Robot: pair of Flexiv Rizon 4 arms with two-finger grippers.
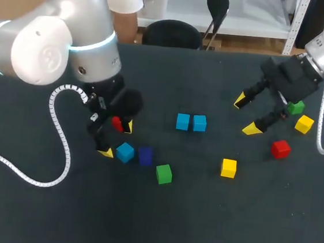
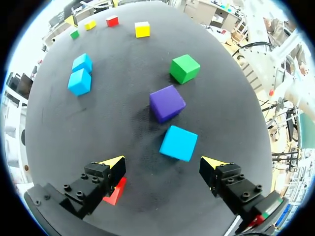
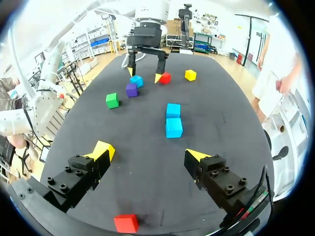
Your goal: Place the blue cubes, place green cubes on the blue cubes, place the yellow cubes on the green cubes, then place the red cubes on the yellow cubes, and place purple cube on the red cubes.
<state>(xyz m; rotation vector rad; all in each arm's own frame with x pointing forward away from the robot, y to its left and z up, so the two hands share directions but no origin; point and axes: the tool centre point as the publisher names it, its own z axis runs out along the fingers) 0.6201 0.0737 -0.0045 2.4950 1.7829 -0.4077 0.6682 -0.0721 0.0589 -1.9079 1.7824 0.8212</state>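
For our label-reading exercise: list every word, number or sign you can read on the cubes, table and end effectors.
None readable: every cube face is plain, e.g. purple cube and green cube; table, left end effector and right end effector show no legible marks.

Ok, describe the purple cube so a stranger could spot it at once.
Find the left arm's tool. Ahead of it three cubes lie in a line: a blue cube, the purple cube, a green cube. It is the middle one, the only purple one.

Dark, matte black table [image 1: 209, 219], wide and flat.
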